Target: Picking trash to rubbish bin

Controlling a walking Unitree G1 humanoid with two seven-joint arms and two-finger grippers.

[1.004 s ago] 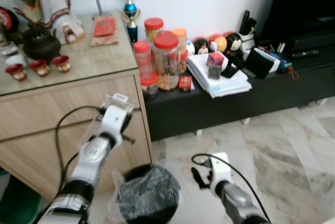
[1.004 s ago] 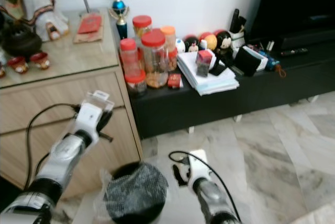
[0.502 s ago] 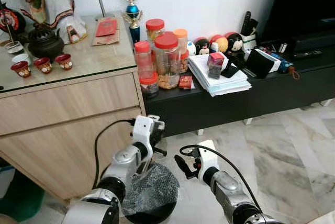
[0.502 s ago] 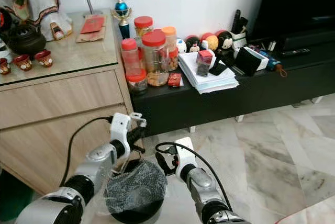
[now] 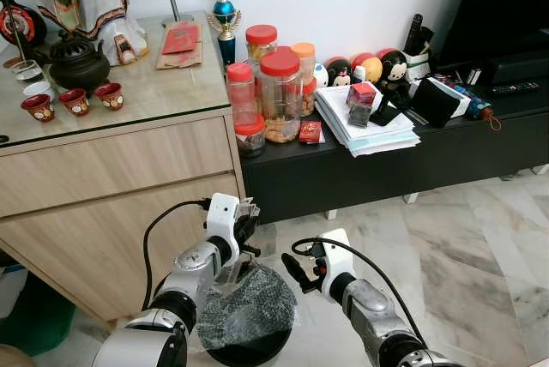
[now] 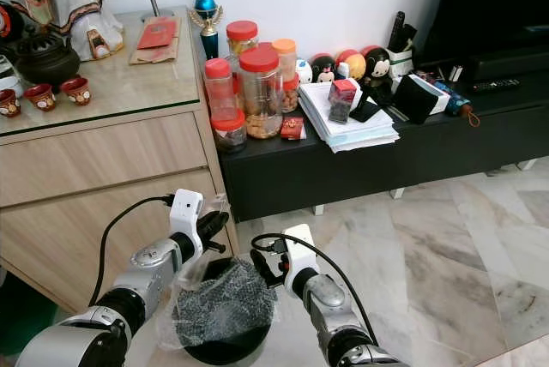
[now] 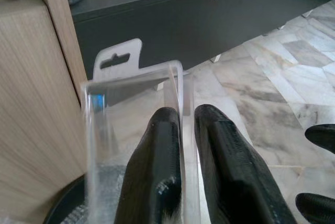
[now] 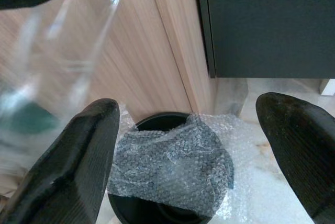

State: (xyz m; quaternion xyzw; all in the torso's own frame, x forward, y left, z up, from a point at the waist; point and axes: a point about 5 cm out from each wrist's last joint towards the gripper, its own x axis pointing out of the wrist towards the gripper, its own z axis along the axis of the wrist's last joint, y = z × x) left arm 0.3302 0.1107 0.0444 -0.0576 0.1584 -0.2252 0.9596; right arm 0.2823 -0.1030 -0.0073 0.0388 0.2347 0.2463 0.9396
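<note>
The left pincer (image 7: 180,130) is pinching a clear plastic blister pack with a hang-tab (image 7: 133,90), its two black fingers (image 7: 157,150) pressed together on one thin wall. In the head views the pack is hanging just above the far rim of the round black rubbish bin (image 5: 249,345), beside the light wooden cabinet (image 5: 111,204). A crumpled sheet of bubble wrap (image 5: 249,307) is already sitting heaped across the bin's mouth and spilling over its edge.

The right pincer (image 5: 302,271) is hovering close beside the bin over the marble floor (image 5: 463,247), its fingers (image 8: 78,156) spread wide and holding nothing.

The likeliest trouble, as I judge it, is the bubble wrap. It is bulging over the opening, so a light, stiff pack released onto it may be resting on top or sliding off to the floor instead of dropping in. The pack is also sitting toward the cabinet-side rim rather than the centre, so an early release could be tipping it outside. The grip on a slick, thin wall looks slight, and the pack could be slipping loose.
</note>
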